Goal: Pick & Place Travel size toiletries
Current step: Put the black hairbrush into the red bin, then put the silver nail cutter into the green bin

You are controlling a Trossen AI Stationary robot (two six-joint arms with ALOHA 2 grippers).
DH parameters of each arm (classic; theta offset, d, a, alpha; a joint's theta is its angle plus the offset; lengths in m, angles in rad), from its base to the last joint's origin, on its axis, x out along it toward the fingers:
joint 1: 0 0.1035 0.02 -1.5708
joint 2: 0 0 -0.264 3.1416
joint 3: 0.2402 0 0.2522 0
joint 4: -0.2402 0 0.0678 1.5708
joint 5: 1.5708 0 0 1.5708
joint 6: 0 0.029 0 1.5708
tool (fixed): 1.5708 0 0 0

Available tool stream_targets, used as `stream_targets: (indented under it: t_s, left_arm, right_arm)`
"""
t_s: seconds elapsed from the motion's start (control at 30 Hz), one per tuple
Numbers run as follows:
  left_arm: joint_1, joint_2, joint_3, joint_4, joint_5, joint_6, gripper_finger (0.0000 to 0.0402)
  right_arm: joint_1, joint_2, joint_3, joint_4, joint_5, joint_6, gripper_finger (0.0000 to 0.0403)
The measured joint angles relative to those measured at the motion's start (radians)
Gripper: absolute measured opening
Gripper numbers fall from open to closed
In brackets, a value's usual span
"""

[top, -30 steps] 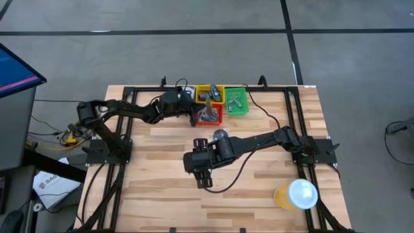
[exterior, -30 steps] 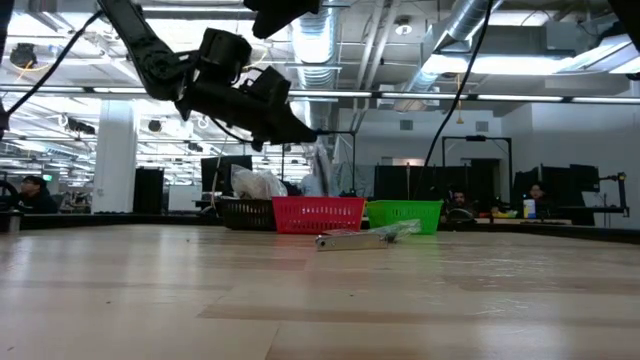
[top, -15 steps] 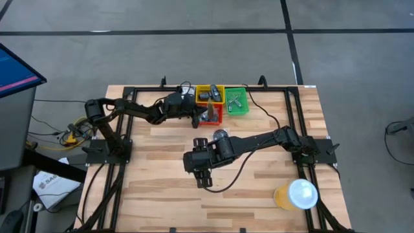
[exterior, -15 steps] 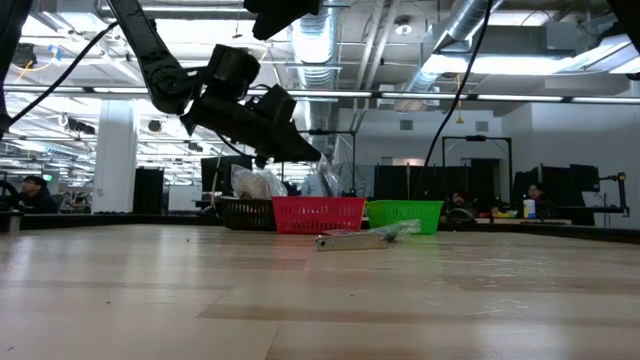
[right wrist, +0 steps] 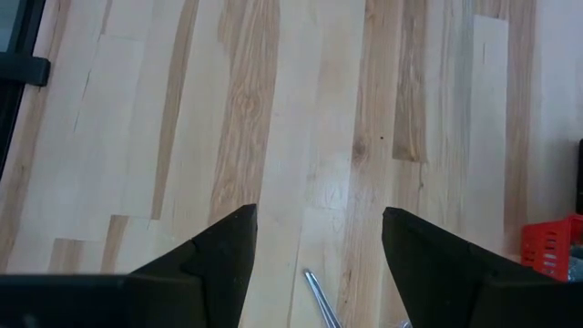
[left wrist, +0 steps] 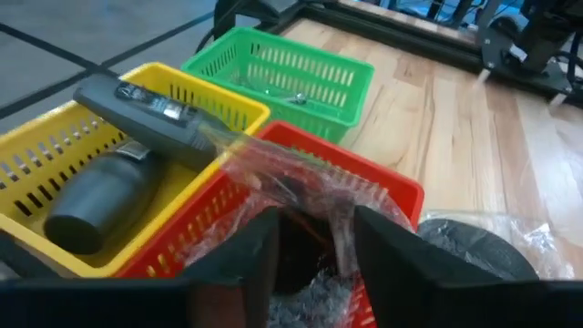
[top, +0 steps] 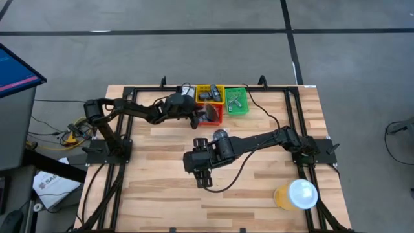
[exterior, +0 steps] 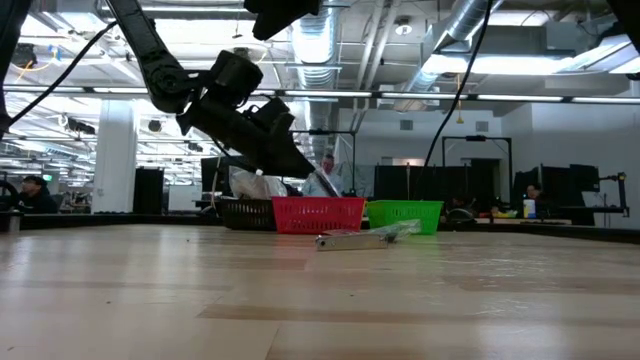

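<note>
Left gripper parted over red bin, crinkly packet loose between fingers, draped on rim; may snag and spill out. Right gripper open, empty, mid-table.

The left gripper is parting its fingers over the red plastic mesh bin, letting the crinkly clear-wrapped packet drop in.

partly readable text on the white box on the floor.
</note>
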Motion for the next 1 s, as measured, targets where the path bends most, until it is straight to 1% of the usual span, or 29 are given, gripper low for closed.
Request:
stream_targets:
  t_s: [0.13,0.3,0.43,0.57,0.67,0.9,0.97,1.0]
  left_arm:
    - [0.000,-0.026,-0.002,-0.015,-0.001,0.000,0.0165]
    - [-0.006,-0.091,-0.001,-0.045,-0.001,0.002,0.0180]
    - [-0.009,-0.168,-0.001,-0.131,-0.001,0.050,0.0180]
    - [-0.021,-0.239,-0.001,-0.258,-0.001,0.053,0.0174]
    - [-0.044,-0.277,-0.007,-0.323,-0.001,0.055,0.0170]
    - [-0.101,-0.342,-0.102,-0.322,-0.001,0.080,0.0163]
    - [-0.114,-0.365,-0.134,-0.323,-0.001,0.079,0.0164]
    - [-0.120,-0.375,-0.147,-0.321,-0.001,0.079,0.0165]
  right_arm:
    - [0.000,0.000,0.000,-0.001,0.000,0.000,0.0225]
    - [-0.001,0.000,0.000,-0.014,0.000,0.000,0.0225]
    - [-0.001,0.000,0.000,-0.027,0.000,0.000,0.0225]
    - [-0.001,0.000,0.000,-0.029,0.000,0.000,0.0225]
    - [-0.006,0.000,0.000,-0.053,0.000,0.000,0.0225]
    - [-0.028,0.030,-0.002,-0.164,0.003,0.000,0.0225]
    - [-0.034,0.058,0.001,-0.165,0.008,-0.006,0.0225]
    - [-0.038,0.069,-0.004,-0.195,0.015,-0.007,0.0225]
